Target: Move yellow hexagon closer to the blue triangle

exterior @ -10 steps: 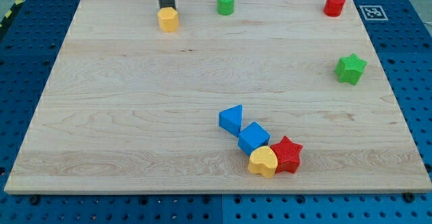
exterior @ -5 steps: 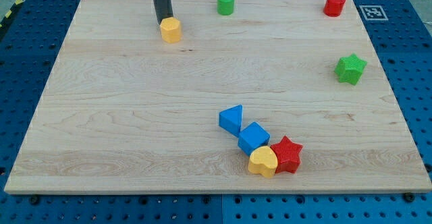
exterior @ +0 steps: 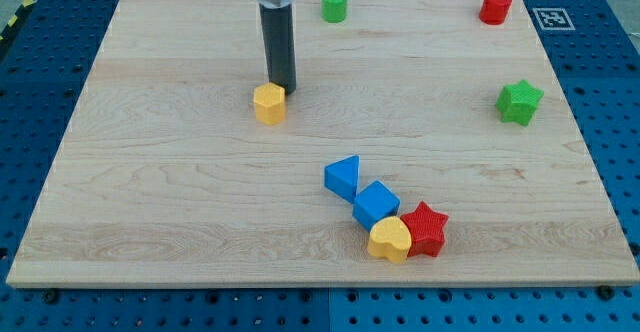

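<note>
my tip (exterior: 283, 89) sits touching the small yellow hexagon block (exterior: 268, 103) at its 1 o'clock edge; no jaws on this rod to report. hexagon is on the light wooden board (exterior: 150, 172), well apart from the blue triangle block (exterior: 342, 177), which lies at its 4 o'clock.

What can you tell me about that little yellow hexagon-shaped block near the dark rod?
The yellow hexagon is a small, squat six-sided block, apparently plastic, orange-yellow with a lighter top face. It sits flat on the wooden board, left of centre in the upper half of the view. My tip stands right at its upper-right edge, apparently touching it. No other block touches it; the blue triangle lies well apart, toward the view's lower right.
</note>
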